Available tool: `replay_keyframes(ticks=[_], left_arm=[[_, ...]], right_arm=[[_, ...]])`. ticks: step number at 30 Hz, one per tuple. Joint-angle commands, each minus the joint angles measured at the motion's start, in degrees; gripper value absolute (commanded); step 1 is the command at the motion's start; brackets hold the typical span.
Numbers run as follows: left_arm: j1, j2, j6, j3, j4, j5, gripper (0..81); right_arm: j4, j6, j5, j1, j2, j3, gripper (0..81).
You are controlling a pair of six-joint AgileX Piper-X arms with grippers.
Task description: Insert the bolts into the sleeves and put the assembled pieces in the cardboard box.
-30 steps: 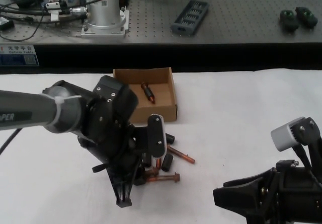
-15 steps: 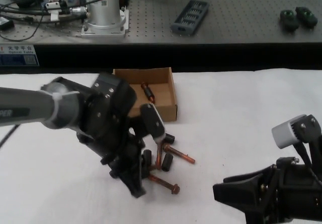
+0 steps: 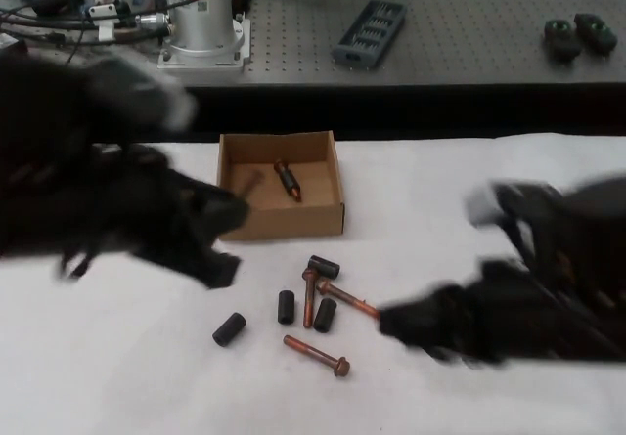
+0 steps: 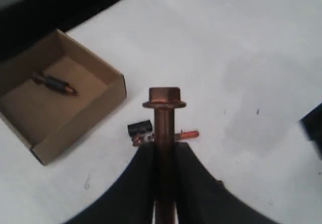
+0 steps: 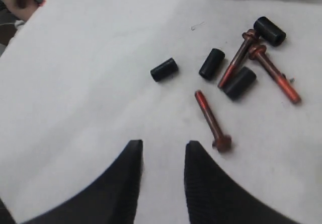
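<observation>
My left gripper (image 4: 164, 148) is shut on a copper bolt (image 4: 164, 114), whose hex head sticks out beyond the fingertips. It hangs above the white cloth, beside the cardboard box (image 4: 118, 90). The box (image 3: 293, 222) holds one assembled bolt-and-sleeve piece (image 3: 287, 181). In front of the box lie three loose bolts (image 3: 315, 354) and several black sleeves (image 3: 229, 329). My right gripper (image 5: 163, 147) is open with nothing between its fingers, over the cloth short of the nearest bolt (image 5: 213, 119) and a sleeve (image 5: 164, 69).
White cloth covers the near bench. Behind it, a dark perforated table carries a metal column (image 3: 201, 15), cables, a grey rack (image 3: 369, 30) and two dark knobs (image 3: 579, 34). Open cloth lies to the left and right of the pile.
The left arm has lifted off the pile with a bolt in its gripper. One sleeve now lies apart at the left. The right arm has moved forward toward the pile.
</observation>
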Motion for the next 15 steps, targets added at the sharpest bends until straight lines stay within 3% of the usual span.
replay_keyframes(ticks=[1, 9, 15], left_arm=[[0.8, -22.7, -19.0, 17.5, -17.2, -2.5, 0.6], [0.8, -46.3, -27.3, 26.4, -14.5, -16.2, 0.6], [0.8, -53.1, -27.5, 26.4, -8.1, -21.5, 0.6]], right_arm=[[0.6, 1.1, 3.1, 1.2, 7.6, -7.2, 26.9], [21.9, 8.7, 12.7, 5.1, 28.1, -31.2, 26.9], [32.1, 8.7, 17.5, 6.8, 39.0, -43.6, 26.9]])
